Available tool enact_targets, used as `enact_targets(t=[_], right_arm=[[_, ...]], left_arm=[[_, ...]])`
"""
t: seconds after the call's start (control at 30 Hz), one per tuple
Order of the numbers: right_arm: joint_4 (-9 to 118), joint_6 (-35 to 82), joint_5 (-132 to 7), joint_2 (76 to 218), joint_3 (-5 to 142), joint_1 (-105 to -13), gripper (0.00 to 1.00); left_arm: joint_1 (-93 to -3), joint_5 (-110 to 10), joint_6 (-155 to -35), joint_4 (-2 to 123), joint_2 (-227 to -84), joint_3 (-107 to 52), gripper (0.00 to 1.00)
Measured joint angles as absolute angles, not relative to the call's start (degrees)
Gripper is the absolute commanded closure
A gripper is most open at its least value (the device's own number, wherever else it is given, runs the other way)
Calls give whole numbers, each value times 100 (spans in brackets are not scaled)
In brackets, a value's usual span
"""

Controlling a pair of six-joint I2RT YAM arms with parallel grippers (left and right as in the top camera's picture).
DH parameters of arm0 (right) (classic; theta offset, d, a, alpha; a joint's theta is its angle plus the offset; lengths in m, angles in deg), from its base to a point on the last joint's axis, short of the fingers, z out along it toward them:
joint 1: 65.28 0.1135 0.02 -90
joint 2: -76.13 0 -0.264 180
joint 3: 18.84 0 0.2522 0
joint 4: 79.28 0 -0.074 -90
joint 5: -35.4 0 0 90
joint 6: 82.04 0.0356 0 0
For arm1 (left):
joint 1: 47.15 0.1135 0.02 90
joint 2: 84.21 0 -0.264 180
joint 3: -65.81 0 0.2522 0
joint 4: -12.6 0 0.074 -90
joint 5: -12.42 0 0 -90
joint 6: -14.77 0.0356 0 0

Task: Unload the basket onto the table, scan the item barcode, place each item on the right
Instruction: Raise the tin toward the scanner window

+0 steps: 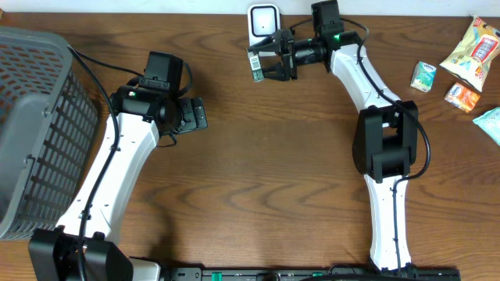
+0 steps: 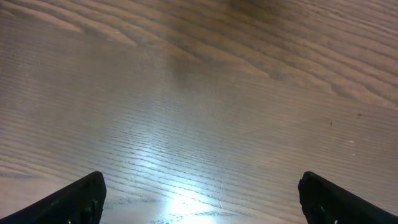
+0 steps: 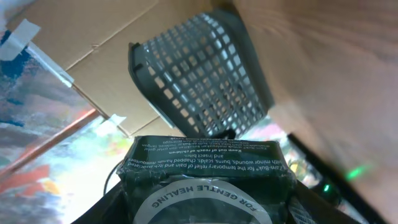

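1. Two grippers are in view; only the right gripper (image 1: 267,62) is at work. Its jaws stand part-way apart, clamped on the two sides of a small dark green box (image 1: 255,65). The right wrist view shows the box filling the space between the fingers, its printed face turned toward the camera.
2. Box position: lifted clear of the table (image 1: 258,179), at 12 o'clock of the tabletop in the overhead view. It sits just beside the white scanner (image 1: 263,22), on the scanner's 6 o'clock side. I cannot tell whether the two touch.
3. Step in hand (judgement): presenting the box to the scanner. Pick-up looks done; the read itself is unconfirmed, as no frame shows any sign of one.
4. Next move (judgement): turn the wrist so the barcode face squares up to the scanner window, keeping the grip firm. A pale striped patch shows on the box's upper face from overhead, and it looks like the barcode.
5. Left gripper (image 2: 202,202): jaws wide apart, holding nothing, with bare wood below. It hangs near table centre, toward 10 o'clock.
6. Further out: a grey basket (image 1: 31,117) at 9 o'clock, and loose snack packets (image 1: 478,51) at 2 o'clock, the basket right beside the left arm.
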State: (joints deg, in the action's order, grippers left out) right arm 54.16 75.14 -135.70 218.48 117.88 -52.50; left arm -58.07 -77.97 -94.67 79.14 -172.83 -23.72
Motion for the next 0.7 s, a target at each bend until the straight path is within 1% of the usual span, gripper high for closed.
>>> enact_targets(t=[0.17,0.27,0.4,0.5,0.7], right_arm=[[5700,7155,-12960,21848,11788,-5058,53],[5715,6758,-12280,21848,11788,-4854,54],[5578,6178,-10927,21848,11788,-4614,51],[5589,5735,-9727,21848,11786,-4522,51],[6096,4764,-7835,21848,11786,-4520,51]], left_arm=[[-5807,-7797,-9467,7914,-17283,-2372,2],[-5807,-7797,-9467,7914,-17283,-2372,2],[-5807,-7797,-9467,7914,-17283,-2372,2],[-5807,-7797,-9467,7914,-17283,-2372,2],[-5807,-7797,-9467,7914,-17283,-2372,2]])
